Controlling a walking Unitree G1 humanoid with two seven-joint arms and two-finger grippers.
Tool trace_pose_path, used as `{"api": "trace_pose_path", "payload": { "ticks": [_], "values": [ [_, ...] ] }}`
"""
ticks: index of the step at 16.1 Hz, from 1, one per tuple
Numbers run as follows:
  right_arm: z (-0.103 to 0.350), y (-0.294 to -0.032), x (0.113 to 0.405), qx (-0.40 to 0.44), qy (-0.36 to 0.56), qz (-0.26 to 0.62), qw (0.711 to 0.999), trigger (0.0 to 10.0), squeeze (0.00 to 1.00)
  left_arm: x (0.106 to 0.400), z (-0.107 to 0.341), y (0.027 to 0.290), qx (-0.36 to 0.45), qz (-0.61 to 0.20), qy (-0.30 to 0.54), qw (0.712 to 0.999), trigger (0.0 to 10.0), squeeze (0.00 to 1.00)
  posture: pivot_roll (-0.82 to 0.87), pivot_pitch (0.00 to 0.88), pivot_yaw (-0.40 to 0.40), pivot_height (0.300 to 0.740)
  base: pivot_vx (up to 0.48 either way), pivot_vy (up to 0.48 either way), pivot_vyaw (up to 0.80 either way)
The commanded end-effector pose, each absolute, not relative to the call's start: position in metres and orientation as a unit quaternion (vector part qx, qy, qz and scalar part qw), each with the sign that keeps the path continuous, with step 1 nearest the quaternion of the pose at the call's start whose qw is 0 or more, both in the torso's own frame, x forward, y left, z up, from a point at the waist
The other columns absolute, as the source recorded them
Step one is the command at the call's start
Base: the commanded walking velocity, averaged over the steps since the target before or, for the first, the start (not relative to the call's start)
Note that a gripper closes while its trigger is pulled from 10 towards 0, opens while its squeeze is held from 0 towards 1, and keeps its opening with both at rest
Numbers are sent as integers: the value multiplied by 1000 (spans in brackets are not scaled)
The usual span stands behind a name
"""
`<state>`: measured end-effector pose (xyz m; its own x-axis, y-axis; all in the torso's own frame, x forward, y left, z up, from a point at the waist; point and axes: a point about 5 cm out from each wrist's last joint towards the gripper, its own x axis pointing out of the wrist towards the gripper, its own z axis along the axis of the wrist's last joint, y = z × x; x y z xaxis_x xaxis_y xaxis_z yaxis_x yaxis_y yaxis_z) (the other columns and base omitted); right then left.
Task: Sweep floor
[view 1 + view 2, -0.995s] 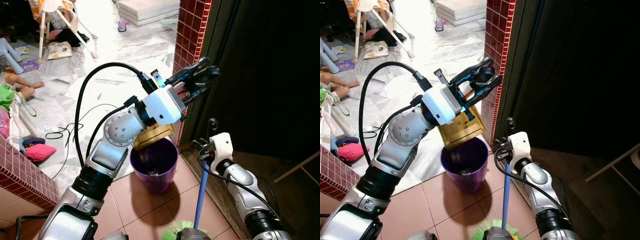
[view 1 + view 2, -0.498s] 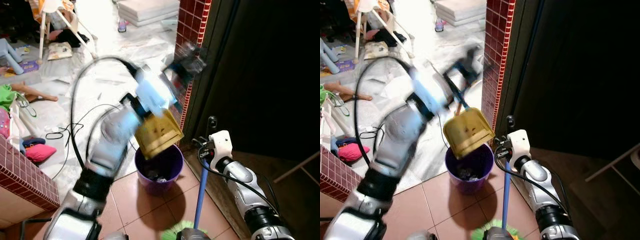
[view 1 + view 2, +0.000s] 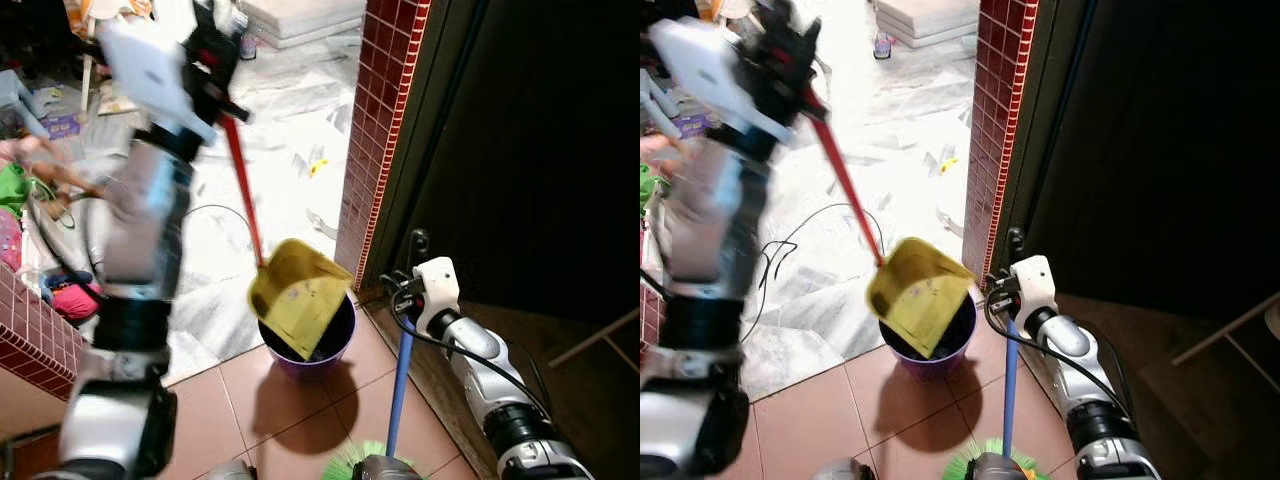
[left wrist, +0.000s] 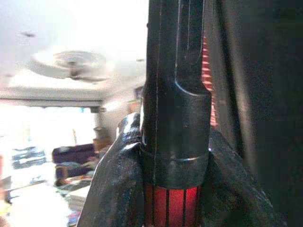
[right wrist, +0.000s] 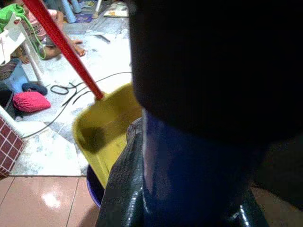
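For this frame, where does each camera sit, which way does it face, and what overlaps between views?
Eye views: on the head, looking down and forward at the dustpan tipped over the purple bin; both arms show, the left hand raised on the red handle.
Left wrist view: along the fingers clamping the red handle, ceiling behind.
Right wrist view: along the right hand gripping the blue broomstick, toward the dustpan and floor.
Shared: the dustpan and red handle appear in the eye views and right wrist view.

Left gripper (image 3: 208, 52) raised high (blurred), clamped; right gripper (image 3: 405, 300) low, clamped.
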<state>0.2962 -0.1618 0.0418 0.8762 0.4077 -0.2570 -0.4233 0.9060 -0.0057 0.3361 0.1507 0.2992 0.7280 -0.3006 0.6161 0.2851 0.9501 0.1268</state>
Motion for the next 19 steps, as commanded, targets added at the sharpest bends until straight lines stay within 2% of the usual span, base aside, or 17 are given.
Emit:
{"api": "trace_pose_path", "payload": {
  "ticks": [1, 4, 9, 12, 15, 19],
  "values": [
    [38, -163, 296, -33, 137, 212, 967, 10000, 0, 331, 328, 161, -1, -138, -379, 915, 10000, 0, -71, 0, -17, 740, 0, 0, 0],
    [38, -162, 297, -29, 137, 213, 967, 10000, 0, 327, 347, 184, -26, -92, -399, 912, 10000, 0, -64, 0, -16, 740, 0, 0, 0],
    [36, -160, 297, -24, 142, 221, 965, 10000, 0, 309, 376, 243, -11, 63, -455, 888, 10000, 0, -42, 0, -33, 740, 0, 0, 0],
    [35, -160, 298, -24, 146, 226, 963, 10000, 0, 299, 377, 264, 95, 143, -454, 875, 10000, 0, -37, 0, -39, 740, 0, 0, 0],
    [35, -160, 297, -23, 145, 228, 962, 10000, 0, 304, 342, 267, 152, 166, -399, 889, 10000, 0, -37, 0, -39, 740, 0, 0, 0],
    [37, -164, 297, -24, 137, 221, 965, 10000, 0, 311, 261, 248, 187, 144, -289, 928, 10000, 0, -40, 0, -33, 740, 0, 0, 0]
  ]
}}
